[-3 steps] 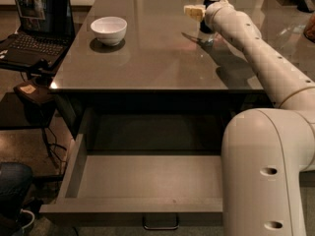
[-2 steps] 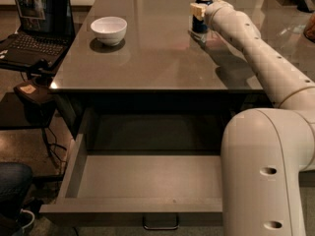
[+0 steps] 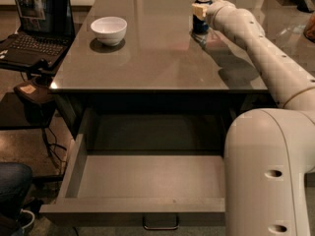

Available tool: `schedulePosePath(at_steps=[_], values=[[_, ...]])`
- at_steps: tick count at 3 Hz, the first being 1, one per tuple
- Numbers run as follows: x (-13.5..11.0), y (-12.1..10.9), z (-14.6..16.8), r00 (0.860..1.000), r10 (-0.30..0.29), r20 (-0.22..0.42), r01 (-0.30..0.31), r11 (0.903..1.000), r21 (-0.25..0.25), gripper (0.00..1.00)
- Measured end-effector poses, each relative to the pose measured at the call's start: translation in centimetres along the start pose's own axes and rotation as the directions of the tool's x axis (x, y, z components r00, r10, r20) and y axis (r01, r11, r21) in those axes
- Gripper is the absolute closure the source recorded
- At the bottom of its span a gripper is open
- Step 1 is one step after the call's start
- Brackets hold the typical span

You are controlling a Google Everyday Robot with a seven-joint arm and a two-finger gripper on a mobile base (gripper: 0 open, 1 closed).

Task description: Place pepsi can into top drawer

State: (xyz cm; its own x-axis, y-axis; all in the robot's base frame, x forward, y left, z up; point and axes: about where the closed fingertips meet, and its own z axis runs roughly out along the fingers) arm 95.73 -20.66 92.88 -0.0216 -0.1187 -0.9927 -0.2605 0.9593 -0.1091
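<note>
- Against one second ago, the pepsi can (image 3: 200,25) stands upright and in plain sight at the gripper (image 3: 202,9). Back then the wrist hid most of it and a pale finger lay flat toward 9 o'clock.
- Compared with the frame just before this one, can and gripper sit at nearly the same spot. The bowl and drawer have not shifted.
- The can is on the grey tabletop (image 3: 147,58) toward 1 o'clock, its base at the glossy surface, well apart from the top drawer (image 3: 133,206).
- The claw is closed on the can's upper half, with one pale finger (image 3: 198,9) across its side at 9 o'clock.
- A white bowl (image 3: 109,29) sits on the table at 11 o'clock.
- An open laptop (image 3: 37,18) rests on a low stand beyond the table's edge at 10 o'clock.
- The top drawer is pulled out at 6 o'clock, its loop handle (image 3: 160,224) on the front.
- A knee in jeans (image 3: 12,186) shows at 8 o'clock on a polished floor.
- The white arm (image 3: 256,48) reaches from the bulky shoulder (image 3: 270,171) at 4 o'clock diagonally up to the can.
</note>
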Motion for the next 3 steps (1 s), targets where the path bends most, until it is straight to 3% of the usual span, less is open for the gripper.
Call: schedulePosePath(at_steps=[1,2,3], values=[[-1.2,-0.7,-3.4,0.996,-0.04,-0.075,0.036,0.998,-0.052,1.0],[-2.7,-1.9,-8.9,0.979,-0.093,-0.183,0.078,0.9932,-0.087,1.0],[-4.2,-5.7,-16.1,0.953,-0.106,-0.284,0.105,0.9943,-0.017,1.0]])
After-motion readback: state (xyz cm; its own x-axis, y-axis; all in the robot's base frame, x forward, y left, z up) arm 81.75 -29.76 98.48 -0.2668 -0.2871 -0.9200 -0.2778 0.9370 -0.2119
